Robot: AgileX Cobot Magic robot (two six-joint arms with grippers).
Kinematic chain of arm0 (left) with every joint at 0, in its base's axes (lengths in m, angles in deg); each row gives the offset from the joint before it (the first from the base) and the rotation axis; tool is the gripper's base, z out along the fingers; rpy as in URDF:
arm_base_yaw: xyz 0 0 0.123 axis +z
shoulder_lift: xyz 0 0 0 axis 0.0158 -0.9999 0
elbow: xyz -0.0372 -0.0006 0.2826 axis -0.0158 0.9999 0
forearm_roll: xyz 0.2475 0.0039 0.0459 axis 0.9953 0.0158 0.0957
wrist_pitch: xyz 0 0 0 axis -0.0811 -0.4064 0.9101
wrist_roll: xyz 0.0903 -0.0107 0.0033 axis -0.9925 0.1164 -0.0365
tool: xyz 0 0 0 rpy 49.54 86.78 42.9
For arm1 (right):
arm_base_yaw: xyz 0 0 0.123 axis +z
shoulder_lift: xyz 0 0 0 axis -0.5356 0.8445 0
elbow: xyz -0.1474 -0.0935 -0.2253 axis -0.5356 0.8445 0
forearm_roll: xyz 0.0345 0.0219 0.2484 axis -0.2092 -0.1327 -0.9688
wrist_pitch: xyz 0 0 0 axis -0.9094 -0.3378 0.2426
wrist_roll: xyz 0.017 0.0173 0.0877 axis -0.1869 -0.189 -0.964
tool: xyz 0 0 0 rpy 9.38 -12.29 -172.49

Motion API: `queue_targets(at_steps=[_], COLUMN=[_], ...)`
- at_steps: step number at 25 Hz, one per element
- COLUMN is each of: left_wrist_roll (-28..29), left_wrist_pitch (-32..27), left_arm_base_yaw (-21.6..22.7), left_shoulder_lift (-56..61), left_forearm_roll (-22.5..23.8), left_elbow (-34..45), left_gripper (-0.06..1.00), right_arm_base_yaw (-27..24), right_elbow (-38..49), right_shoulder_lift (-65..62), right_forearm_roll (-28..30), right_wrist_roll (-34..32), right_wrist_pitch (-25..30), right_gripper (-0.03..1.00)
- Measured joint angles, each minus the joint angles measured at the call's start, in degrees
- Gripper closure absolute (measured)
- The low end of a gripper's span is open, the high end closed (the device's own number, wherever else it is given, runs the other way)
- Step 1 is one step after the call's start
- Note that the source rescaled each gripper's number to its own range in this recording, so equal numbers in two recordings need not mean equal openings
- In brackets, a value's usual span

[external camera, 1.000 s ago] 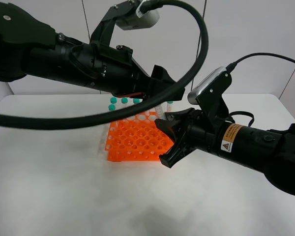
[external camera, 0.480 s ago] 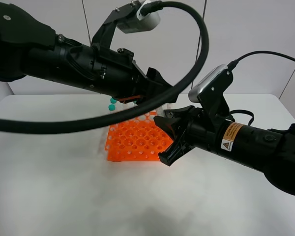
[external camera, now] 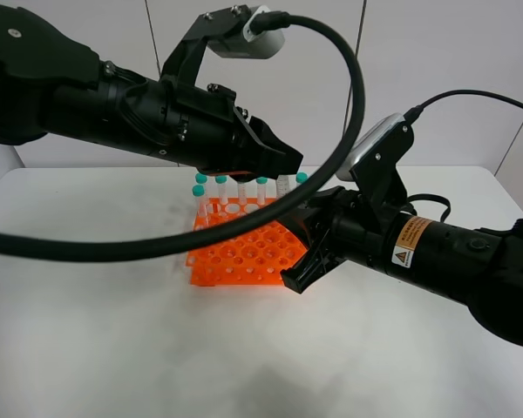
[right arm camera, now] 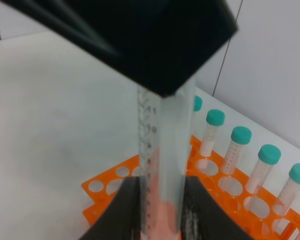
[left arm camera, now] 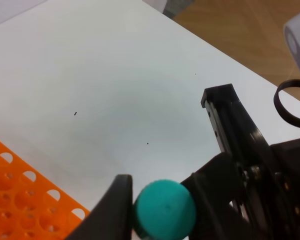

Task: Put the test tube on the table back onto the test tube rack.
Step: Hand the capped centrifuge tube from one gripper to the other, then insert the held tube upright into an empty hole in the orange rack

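Observation:
The test tube (external camera: 283,186) stands upright in the air over the right rear part of the orange test tube rack (external camera: 244,252). My left gripper (external camera: 277,167) comes down from above and is shut on its teal cap (left arm camera: 165,210). My right gripper (external camera: 296,228) holds the clear lower body (right arm camera: 162,150), its fingers (right arm camera: 127,210) pressed on both sides. In the right wrist view the left gripper (right arm camera: 160,75) hides the tube's top. The tube's tip is hidden.
Several other teal-capped tubes (external camera: 220,183) stand in the rack's back row and also show in the right wrist view (right arm camera: 240,145). The rack's front holes (left arm camera: 15,200) hold nothing. The white table (external camera: 113,348) surrounds the rack. The left arm's cable (left arm camera: 290,100) loops nearby.
My left gripper has closed on the tube's cap. Its cable has shifted and uncovered the rack's back row. The right gripper and the tube have barely moved.

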Motion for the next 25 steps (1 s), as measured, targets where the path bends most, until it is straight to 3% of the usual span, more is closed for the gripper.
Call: queue_targets(at_steps=[9,11,14,16,19,25], left_wrist_roll=[-0.21,-0.17,-0.17,-0.17,-0.17,-0.17], left_wrist_pitch=[0.18,0.13,-0.28,-0.29,-0.29,-0.29], left_arm_base_yaw=[0.00,0.00,0.00,0.00,0.00,0.00], left_shoulder_lift=[0.00,0.00,0.00,0.00,0.00,0.00], left_forearm_roll=[0.12,-0.31,-0.72,-0.72,-0.72,-0.72], left_elbow=[0.00,0.00,0.00,0.00,0.00,0.00], left_gripper=[0.91,0.94,0.94,0.94,0.94,0.94], right_arm_base_yaw=[-0.01,-0.06,-0.06,-0.06,-0.06,-0.06], right_elbow=[0.00,0.00,0.00,0.00,0.00,0.00], right_shoulder_lift=[0.00,0.00,0.00,0.00,0.00,0.00], right_forearm_roll=[-0.10,0.03,0.38,0.38,0.32,0.32], right_wrist_roll=[0.88,2.07,3.09,3.26,3.26,3.26], right_wrist_pitch=[0.00,0.00,-0.76,-1.29,-1.29,-1.17], right_gripper=[0.95,0.82,0.35,0.16,0.05,0.02])
